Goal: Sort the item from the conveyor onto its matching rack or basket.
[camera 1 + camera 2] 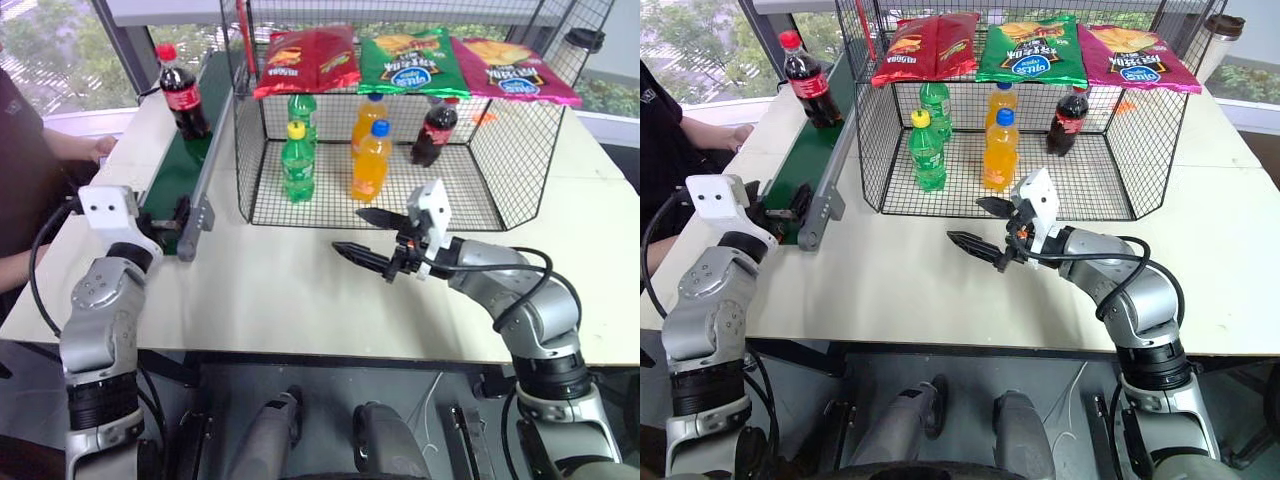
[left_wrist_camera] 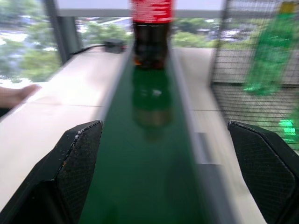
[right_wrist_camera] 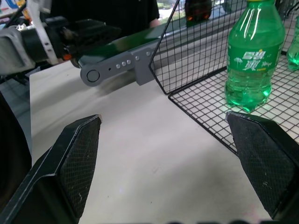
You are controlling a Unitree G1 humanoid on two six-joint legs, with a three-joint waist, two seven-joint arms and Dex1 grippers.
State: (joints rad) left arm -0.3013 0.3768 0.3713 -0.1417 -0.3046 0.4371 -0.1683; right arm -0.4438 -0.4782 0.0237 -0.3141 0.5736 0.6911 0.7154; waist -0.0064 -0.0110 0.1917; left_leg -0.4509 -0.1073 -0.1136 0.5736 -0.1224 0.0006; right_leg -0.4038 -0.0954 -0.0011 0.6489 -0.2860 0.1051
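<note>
The cola bottle [image 1: 183, 92] stands upright on the conveyor [image 1: 190, 150], well ahead of the left claw [image 2: 163, 172], which sits at the belt's near end with its fingers spread wide and nothing between them. In the left wrist view the bottle is centred in the gap, far beyond the fingertips. The right claw [image 1: 372, 240] hangs over the bare worktop [image 1: 290, 290], also wide and empty, pointing across toward the conveyor, with the wire basket [image 1: 480, 200] just beyond it.

The main risk, as I judge it, is timing. If the belt carries the bottle toward the left claw and the fingers close late or off-centre, one pad could strike the bottle's side and tip it, since it is tall and narrow. A toppled bottle could roll off over the low side rail onto the worktop, or run off the belt's end.

A grip too high, on the red cap, may let the body swing.

Beyond the right claw, a green soda bottle [image 3: 252, 56] and the orange bottles [image 1: 370, 150] stand near the basket's open front, with another cola bottle [image 1: 433, 132] behind them. A careless carry into the basket could knock them over.

A person's hand [image 1: 100, 148] rests on the worktop beside the conveyor, off to the left claw's outer side, close enough to matter if the arm swings wide.
</note>
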